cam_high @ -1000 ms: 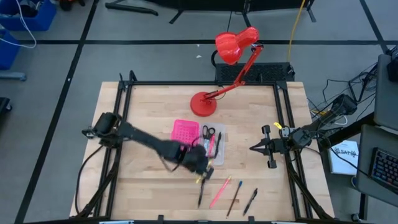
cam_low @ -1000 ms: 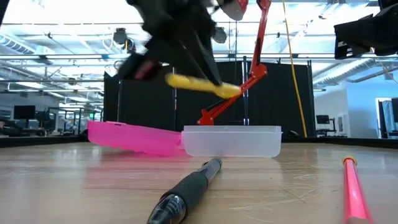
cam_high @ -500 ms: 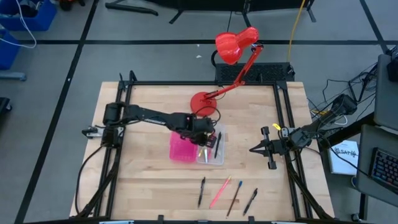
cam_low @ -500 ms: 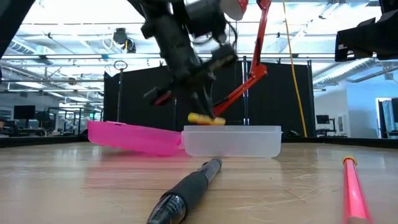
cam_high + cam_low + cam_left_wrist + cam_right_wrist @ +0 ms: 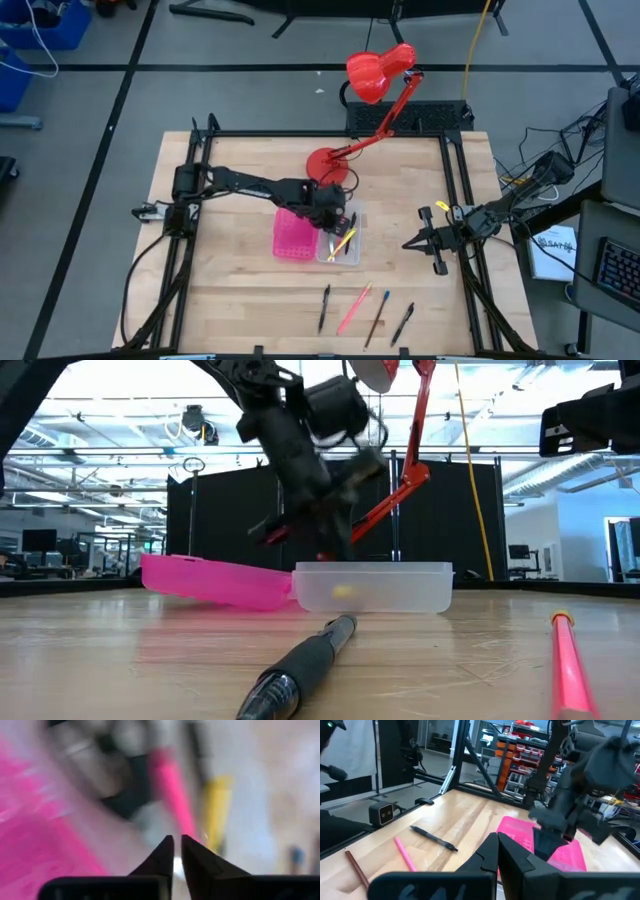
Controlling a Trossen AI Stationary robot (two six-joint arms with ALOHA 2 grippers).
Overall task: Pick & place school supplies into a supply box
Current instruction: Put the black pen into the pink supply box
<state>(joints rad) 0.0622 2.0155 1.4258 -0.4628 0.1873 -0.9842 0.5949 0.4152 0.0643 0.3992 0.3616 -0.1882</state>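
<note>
The supply box lies open at mid-table, its pink half on the left and its clear half on the right. A yellow pencil lies in the clear half beside a pink pen, and shows through the wall in the low view. My left gripper hangs just above the clear half, pointing steeply down. Its fingertips stand a narrow gap apart with nothing between them. Black, pink, brown and dark pens lie near the front edge. My right gripper waits shut at the right.
A red desk lamp stands with its base just beyond the box and its arm slanting up behind my left gripper. A black pen and a pink pen lie close to the low camera. Bare wood lies left of the box.
My left gripper has carried the yellow pencil from above the pens near the front edge toward the far edge, over the box. It has sunk toward the clear half and let go. The pencil has dropped and now lies inside the clear half.
</note>
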